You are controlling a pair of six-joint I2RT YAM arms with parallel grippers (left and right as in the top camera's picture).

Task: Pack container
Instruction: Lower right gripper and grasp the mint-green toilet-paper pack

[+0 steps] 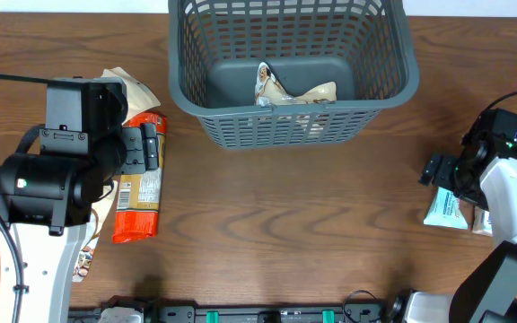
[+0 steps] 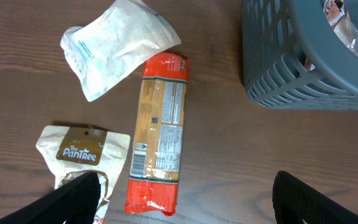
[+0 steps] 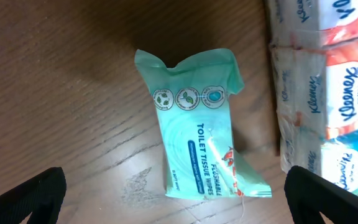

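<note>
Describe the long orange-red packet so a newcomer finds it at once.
Start at the grey basket at the table's far edge and look to its left. There a long packet lies beside a white pouch and a cream pouch. It alone is slim and stick-shaped, orange-red at both ends with a tan middle.

- We see the left arm (image 1: 39, 184) standing at the near left, and the left hand (image 1: 148, 148) has its fingers (image 2: 73, 199) spread wide.
- We see the right arm (image 1: 510, 197) folded at the far right; the right hand (image 1: 438, 170) likewise holds its fingers (image 3: 33, 196) well apart.
</note>
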